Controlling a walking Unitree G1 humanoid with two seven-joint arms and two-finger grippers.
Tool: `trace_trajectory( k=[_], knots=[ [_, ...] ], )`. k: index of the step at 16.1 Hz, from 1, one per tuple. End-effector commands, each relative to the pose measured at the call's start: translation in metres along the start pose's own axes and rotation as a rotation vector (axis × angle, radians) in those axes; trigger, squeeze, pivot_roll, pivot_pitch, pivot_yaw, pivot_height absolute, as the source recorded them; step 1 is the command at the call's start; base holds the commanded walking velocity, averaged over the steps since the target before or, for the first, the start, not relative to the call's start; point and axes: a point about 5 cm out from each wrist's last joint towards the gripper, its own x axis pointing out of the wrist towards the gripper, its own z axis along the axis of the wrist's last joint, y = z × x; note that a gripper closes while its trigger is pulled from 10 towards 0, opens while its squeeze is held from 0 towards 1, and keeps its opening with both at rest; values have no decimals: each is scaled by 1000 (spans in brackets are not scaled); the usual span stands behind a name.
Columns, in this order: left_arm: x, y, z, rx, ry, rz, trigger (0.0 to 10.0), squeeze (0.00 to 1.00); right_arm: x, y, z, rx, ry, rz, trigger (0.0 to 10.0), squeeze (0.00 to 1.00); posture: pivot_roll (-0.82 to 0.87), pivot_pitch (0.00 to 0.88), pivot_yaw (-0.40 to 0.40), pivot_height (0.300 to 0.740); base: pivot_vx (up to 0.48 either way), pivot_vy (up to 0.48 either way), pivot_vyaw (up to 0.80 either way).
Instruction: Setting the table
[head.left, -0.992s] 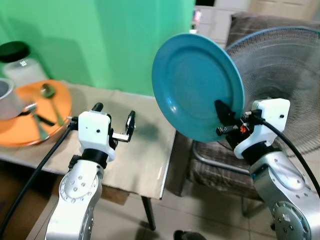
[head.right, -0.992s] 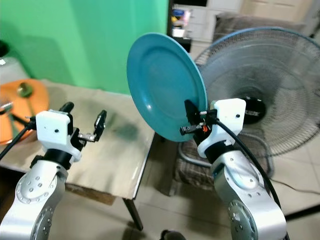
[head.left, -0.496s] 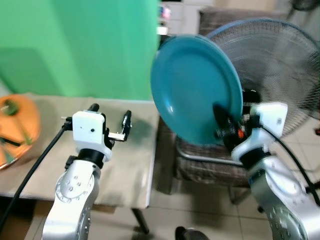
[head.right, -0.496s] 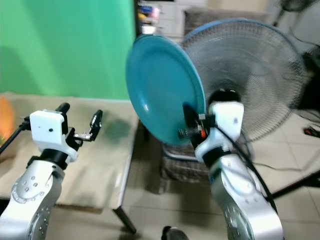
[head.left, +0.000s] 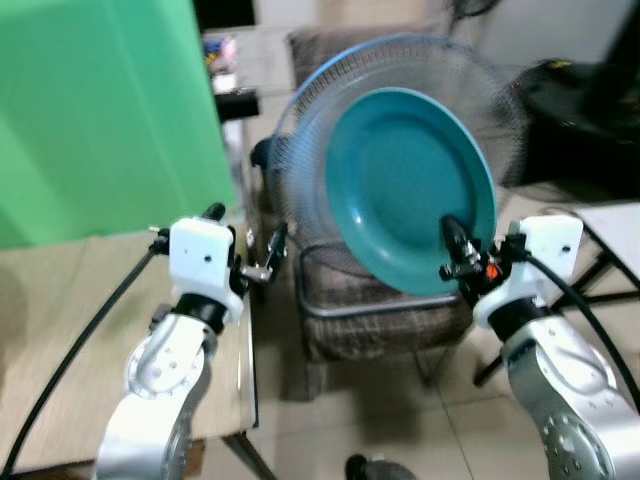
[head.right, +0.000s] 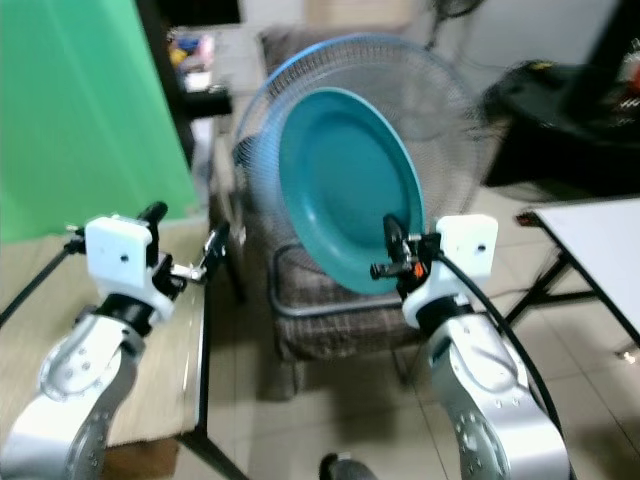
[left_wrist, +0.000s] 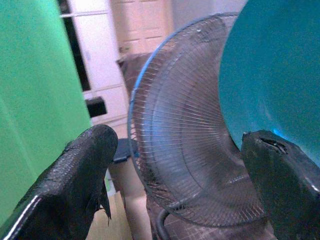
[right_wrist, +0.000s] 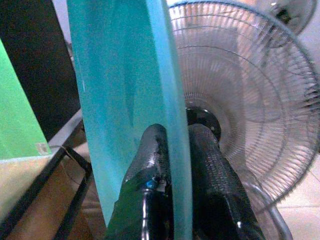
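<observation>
The teal plate (head.left: 410, 190) stands nearly upright in the air, its lower rim pinched between the right gripper's (head.left: 452, 252) fingers at about five o'clock, before a standing fan (head.right: 450, 110). The left gripper (head.left: 245, 240) hangs spread and empty above the table edge (head.left: 246, 380).

Soft indoor light, motion blur throughout

Teal plate (head.left: 412, 185) — green wall (head.left: 100, 110)
</observation>
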Motion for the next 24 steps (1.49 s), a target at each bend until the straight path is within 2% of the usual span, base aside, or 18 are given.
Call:
trace_trajectory(
  k=[1,2,3,6,8,11,16,21,24],
  knots=[
    [-1,0,2,2,5,-6,10000,180,-2,0,9,-4,-55,8,10000,0,3,0,51,740,0,0,-800],
    [-3,2,0,1,13,13,10000,180,-2,0,9,-2,-52,4,10000,0,4,0,49,740,0,0,-800],
    [-5,9,-6,2,55,69,10000,4,-2,0,6,0,-45,-4,10000,0,-4,0,62,740,0,0,-800],
    [-2,9,-6,29,44,136,10000,0,-3,-6,5,-14,-22,-37,10000,0,-7,0,50,740,0,0,-800],
    [-1,8,-9,1,38,131,10000,0,4,-26,-6,-12,79,-148,10000,0,-11,0,47,740,0,0,-800],
    [2,3,-7,-7,27,68,10000,0,12,-38,-3,28,84,-195,10000,0,-7,0,35,740,0,0,-792],
    [3,14,-9,-18,43,91,10000,0,24,-36,-3,76,105,-166,10000,0,0,0,21,740,277,0,-741],
    [7,19,-6,-1,27,72,10000,0,23,-32,-6,83,117,-136,10000,0,1,0,11,740,402,0,0],
    [8,16,-8,-3,34,37,10000,0,22,-33,-7,128,125,-152,10000,0,-6,0,22,740,417,0,-406]
  ],
)
